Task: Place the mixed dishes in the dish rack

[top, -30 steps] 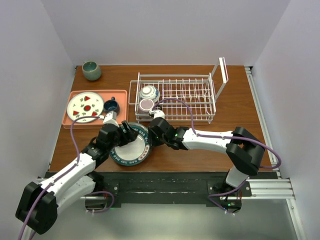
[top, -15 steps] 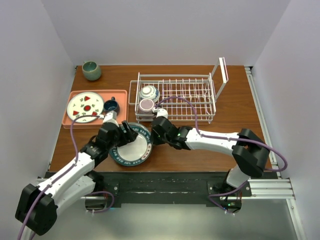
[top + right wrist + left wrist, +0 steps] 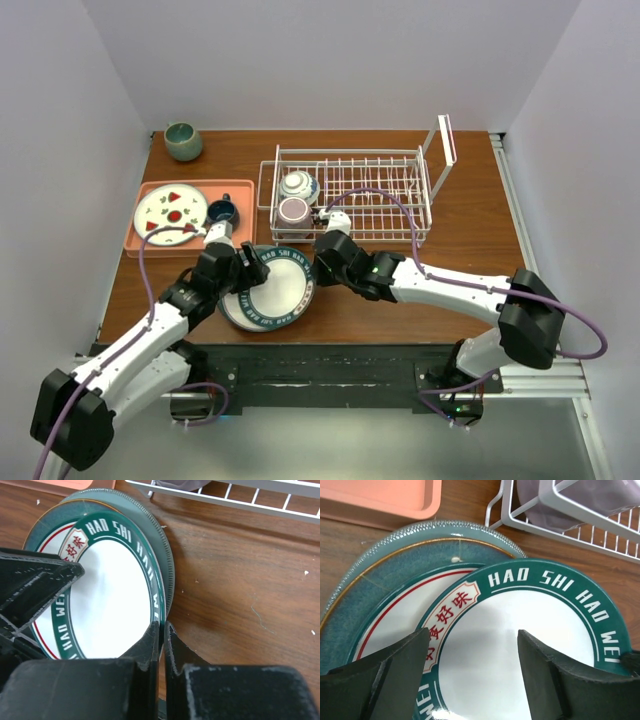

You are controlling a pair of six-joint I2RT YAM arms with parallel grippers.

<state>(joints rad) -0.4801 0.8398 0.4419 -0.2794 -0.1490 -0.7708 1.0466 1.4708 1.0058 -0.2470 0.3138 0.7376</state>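
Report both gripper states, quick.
Left gripper: open over the lettered plate, holding nothing.
Right gripper: shut on the lettered plate's rim.

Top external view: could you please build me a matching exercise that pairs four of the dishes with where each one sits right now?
Things:
1. patterned bowl
2. fruit-marked plate
3. grey-green cup
4. lettered plate

Places:
A. on the salmon tray
B. rim pinched by the right tool
C. inside the dish rack
D. at the far left corner of the table

Pairs: 1-C, 2-A, 3-D, 4-B
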